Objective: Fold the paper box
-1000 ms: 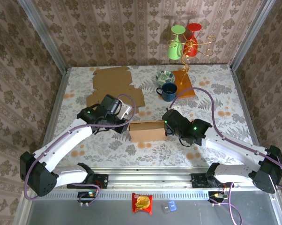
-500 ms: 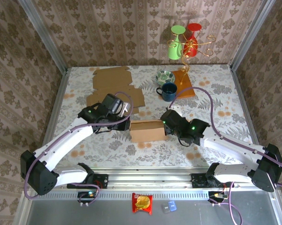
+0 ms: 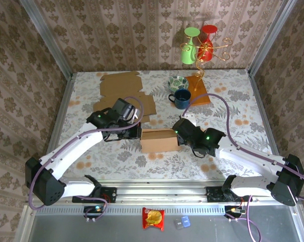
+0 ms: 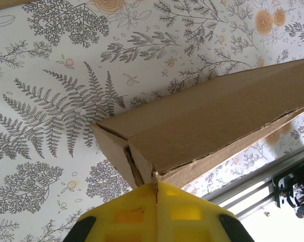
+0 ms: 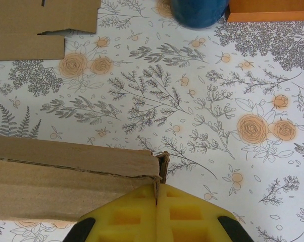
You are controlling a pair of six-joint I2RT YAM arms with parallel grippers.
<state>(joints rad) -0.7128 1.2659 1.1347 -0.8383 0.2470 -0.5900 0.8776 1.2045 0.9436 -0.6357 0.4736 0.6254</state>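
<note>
The paper box (image 3: pixel 159 141) is a brown cardboard box lying long side left to right at the table's middle. My left gripper (image 3: pixel 138 132) sits at its left end, shut, its yellow fingertips (image 4: pixel 142 201) pinching a thin cardboard edge at the box's corner (image 4: pixel 212 126). My right gripper (image 3: pixel 179 138) sits at the right end, also shut. In the right wrist view the box (image 5: pixel 66 176) runs off to the left, and a thin flap edge at its near corner is caught between the right gripper's (image 5: pixel 157 187) closed fingers.
A flat cardboard sheet (image 3: pixel 124 93) lies behind the left arm. A blue mug (image 3: pixel 182 98), a patterned bowl (image 3: pixel 177 82) and an orange board (image 3: pixel 198 91) stand behind the box. A gold stand with green and red cups (image 3: pixel 202 48) is at the back.
My left wrist has shifted slightly to the right and back at the box's left end. The box has edged a little to the right. Both grippers stay shut.
</note>
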